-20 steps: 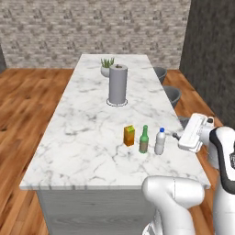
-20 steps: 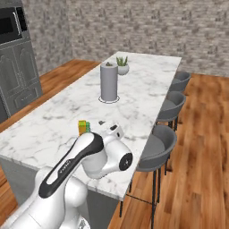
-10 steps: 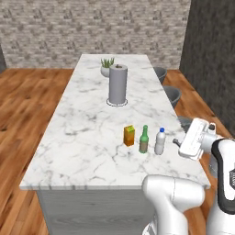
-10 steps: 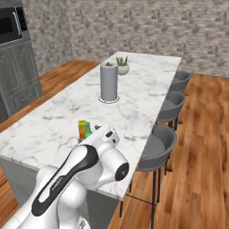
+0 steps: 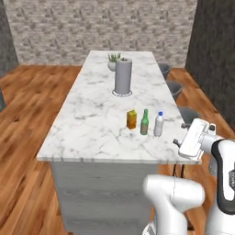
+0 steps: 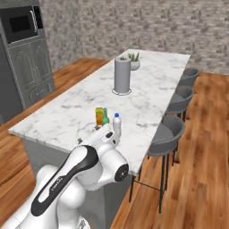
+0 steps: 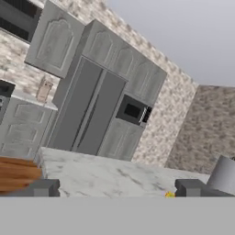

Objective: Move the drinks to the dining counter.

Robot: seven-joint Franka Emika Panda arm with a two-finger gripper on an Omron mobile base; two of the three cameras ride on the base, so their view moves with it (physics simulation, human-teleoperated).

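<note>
Three drinks stand in a row near the right front of the dining counter (image 5: 87, 124): an orange carton (image 5: 131, 119), a green glass bottle (image 5: 144, 122) and a clear water bottle (image 5: 159, 124) with a blue cap. From the right side the carton (image 6: 99, 115), green bottle (image 6: 105, 117) and water bottle (image 6: 117, 124) appear just beyond my hand. My gripper (image 5: 180, 134) hovers at the counter's right edge, a little right of the water bottle and apart from it. In the hand view the gripper (image 7: 117, 188) is open, with nothing between the fingertips (image 7: 43, 187), looking low across the marble top (image 7: 105, 172).
A grey paper towel roll (image 5: 122, 75) stands mid-counter with a small potted plant (image 5: 113, 62) behind it. Grey stools (image 6: 167, 134) line the counter's right side. Tall grey cabinets (image 6: 27, 67) with a microwave stand at the far left. Wooden floor surrounds the island.
My hand has drawn back slightly from the water bottle toward the counter's near right edge. The jaws stay open and the three drinks have not moved.
</note>
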